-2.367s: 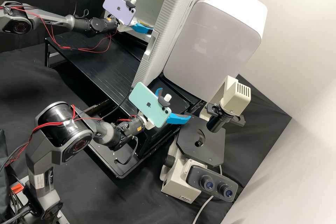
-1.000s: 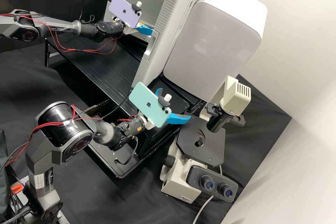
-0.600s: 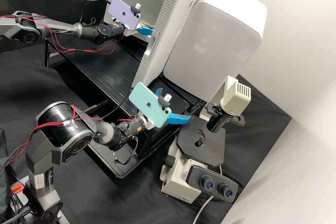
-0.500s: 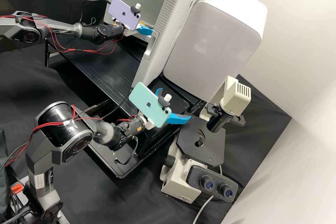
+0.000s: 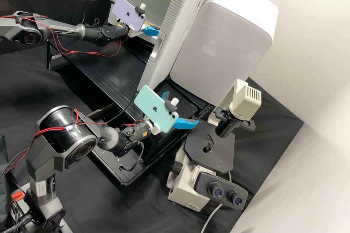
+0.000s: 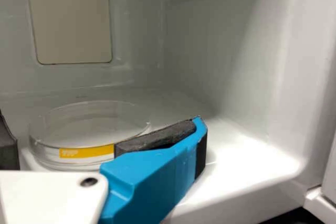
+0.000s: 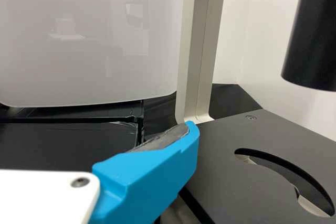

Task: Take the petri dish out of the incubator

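1. Inside the incubator, the left gripper stands spread wide, with the petri dish flat on the chamber floor at its fingertips.
2. A clean grasp likely needs level fingers, closing gently on the dish's side wall so the lid does not shift or the dish tip.
3. The right gripper hangs open beside the microscope.

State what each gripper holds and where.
Nothing is held. The left gripper's open fingers flank the petri dish's sides; the right gripper is empty.
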